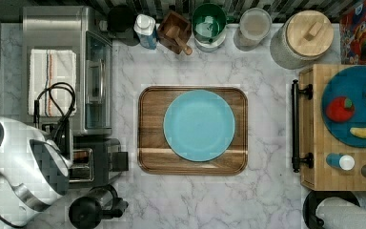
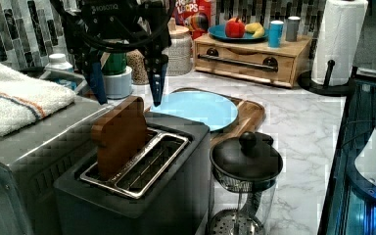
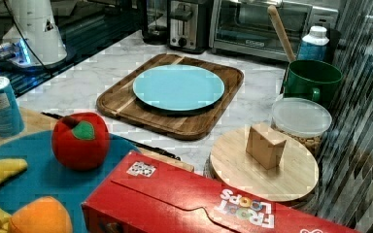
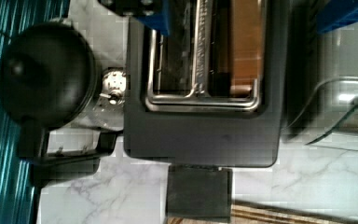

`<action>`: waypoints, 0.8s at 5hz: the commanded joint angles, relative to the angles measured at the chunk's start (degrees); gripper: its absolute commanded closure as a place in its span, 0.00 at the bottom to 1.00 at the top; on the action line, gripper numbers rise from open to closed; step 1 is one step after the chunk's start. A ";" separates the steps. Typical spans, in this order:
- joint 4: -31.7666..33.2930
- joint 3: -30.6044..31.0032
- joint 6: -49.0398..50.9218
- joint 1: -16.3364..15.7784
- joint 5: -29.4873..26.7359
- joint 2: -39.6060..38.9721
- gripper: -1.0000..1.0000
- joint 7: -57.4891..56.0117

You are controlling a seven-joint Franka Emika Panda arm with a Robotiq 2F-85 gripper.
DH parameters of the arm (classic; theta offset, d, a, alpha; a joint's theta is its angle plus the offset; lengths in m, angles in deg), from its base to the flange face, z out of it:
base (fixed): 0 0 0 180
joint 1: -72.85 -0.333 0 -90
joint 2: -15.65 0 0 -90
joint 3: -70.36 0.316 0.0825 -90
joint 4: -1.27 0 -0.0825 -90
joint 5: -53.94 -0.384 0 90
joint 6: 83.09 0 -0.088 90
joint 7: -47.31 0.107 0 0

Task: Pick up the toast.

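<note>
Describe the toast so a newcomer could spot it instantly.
Find the black two-slot toaster beside the silver toaster oven, next to the black-lidded coffee press. The toast stands upright in the slot nearer the oven, below the open gripper. It is the only reddish-brown slab there; the other slot is empty.

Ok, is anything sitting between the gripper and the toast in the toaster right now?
Nothing visible. In the left view the gripper hangs open above the toaster, and the toast stands upright out of one slot with only open air between it and the fingers.
</note>
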 commanded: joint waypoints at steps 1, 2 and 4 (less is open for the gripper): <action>2.35 3.65 -7.74 -1.39 -7.08 -0.02 1.00 0.71; 3.86 4.35 -8.51 -0.39 -9.66 -0.79 1.00 0.04; 6.64 4.34 -9.30 -0.45 -7.58 -0.19 1.00 -2.18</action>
